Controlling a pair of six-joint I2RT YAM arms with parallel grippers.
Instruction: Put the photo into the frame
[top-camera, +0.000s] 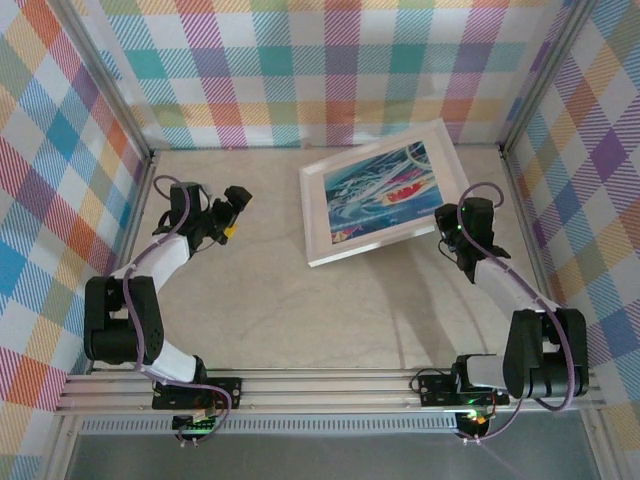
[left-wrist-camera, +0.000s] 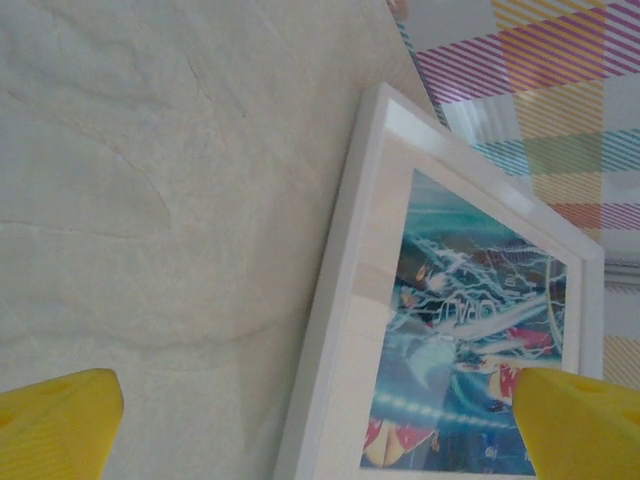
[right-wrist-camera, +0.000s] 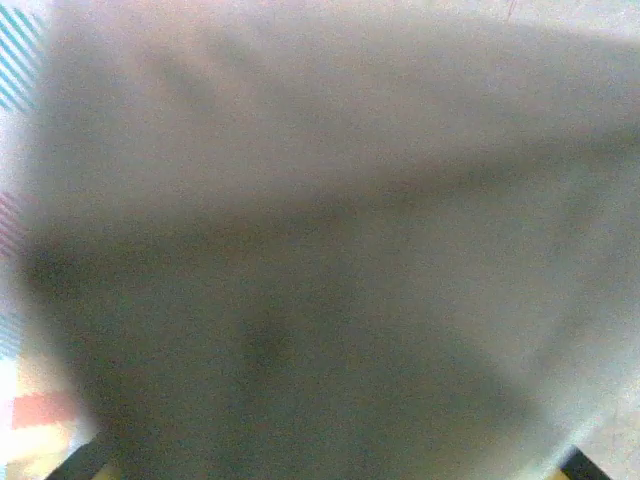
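Checked walls (top-camera: 300, 70) close in the table (top-camera: 300, 320) on three sides. The frame (top-camera: 318, 215) sits askew in the upper right of the top view, with the photo (top-camera: 385, 190) showing inside its white border. At centre left the left gripper (top-camera: 236, 213) hangs apart from the frame, spread wide and holding nothing. The right gripper (top-camera: 450, 222) is at the frame's right edge. Its wrist view is a grey blur, so I cannot tell whether it clamps the frame.

frame (top-camera: 313, 215): white, skewed, far table | photo (top-camera: 380, 190): inside frame
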